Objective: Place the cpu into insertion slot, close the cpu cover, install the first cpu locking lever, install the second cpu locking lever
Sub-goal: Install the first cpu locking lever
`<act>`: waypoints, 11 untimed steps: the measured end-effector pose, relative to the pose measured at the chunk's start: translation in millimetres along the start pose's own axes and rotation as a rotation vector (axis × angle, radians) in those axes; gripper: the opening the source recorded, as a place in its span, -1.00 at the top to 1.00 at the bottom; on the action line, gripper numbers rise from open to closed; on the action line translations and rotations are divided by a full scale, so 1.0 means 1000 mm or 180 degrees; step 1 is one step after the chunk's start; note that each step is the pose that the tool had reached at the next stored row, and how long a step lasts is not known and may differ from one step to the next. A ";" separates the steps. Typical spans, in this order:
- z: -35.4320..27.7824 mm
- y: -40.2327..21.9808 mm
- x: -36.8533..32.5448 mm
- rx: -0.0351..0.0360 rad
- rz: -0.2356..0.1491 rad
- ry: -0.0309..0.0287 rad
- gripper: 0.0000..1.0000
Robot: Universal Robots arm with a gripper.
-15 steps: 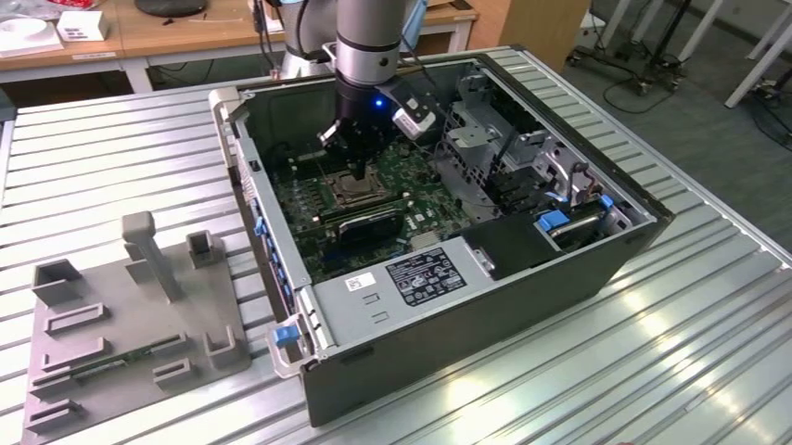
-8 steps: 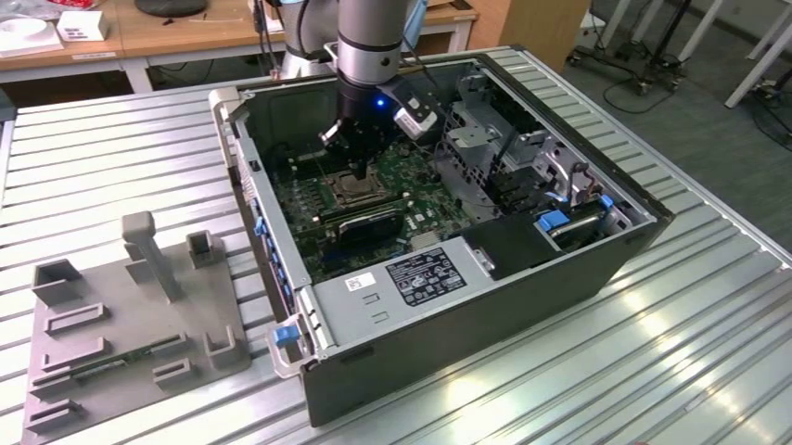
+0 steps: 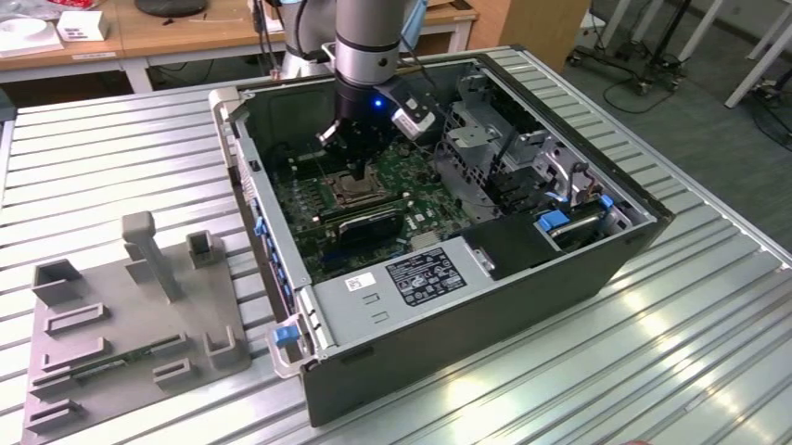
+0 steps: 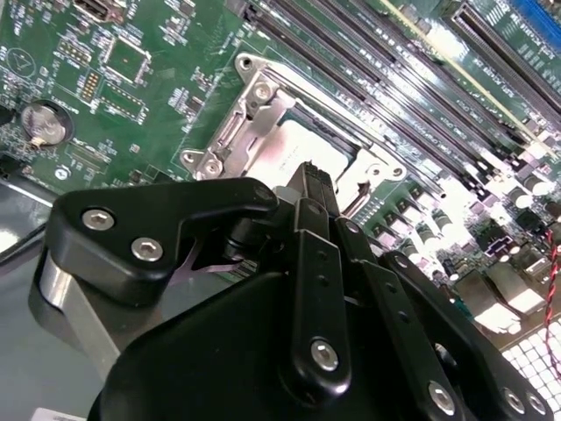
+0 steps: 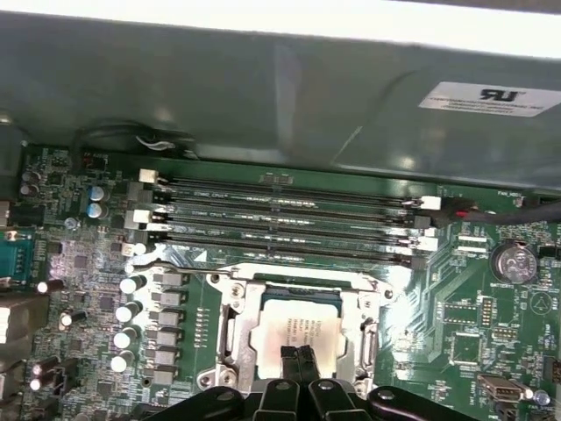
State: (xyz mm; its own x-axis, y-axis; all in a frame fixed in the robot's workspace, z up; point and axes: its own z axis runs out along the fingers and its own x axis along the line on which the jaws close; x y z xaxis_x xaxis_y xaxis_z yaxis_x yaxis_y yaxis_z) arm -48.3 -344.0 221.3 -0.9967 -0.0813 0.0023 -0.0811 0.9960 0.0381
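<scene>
My pincer [image 5: 297, 358], tips pressed together and gripping nothing, stands at the edge of the cpu [image 5: 294, 326]. The cpu lies in the insertion slot [image 5: 302, 293], with the cpu cover [image 5: 230, 307] flat around it. Beyond run memory slots [image 5: 289, 219], then the case wall [image 5: 263, 88].

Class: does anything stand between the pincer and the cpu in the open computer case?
Nothing visible does. In the first wrist view the pincer hangs directly over the cpu, which lies in the insertion slot. The cpu cover frames the chip, but its cut-out leaves the metal top bare beneath the pincer.
</scene>
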 end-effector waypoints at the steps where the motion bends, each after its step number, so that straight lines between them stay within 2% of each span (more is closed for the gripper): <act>1: 0.0001 0.0002 0.0016 0.0000 0.0000 0.0000 0.79; 6: 0.0007 0.0019 0.0123 0.0004 0.0000 0.0000 0.79; 11: 0.0017 0.0042 0.0265 0.0010 0.0000 0.0001 0.79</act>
State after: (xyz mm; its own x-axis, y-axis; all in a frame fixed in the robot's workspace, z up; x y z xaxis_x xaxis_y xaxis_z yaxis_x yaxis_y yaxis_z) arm -75.0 -341.9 219.8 -0.9967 -0.0813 0.0025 -0.0812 0.9961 0.0349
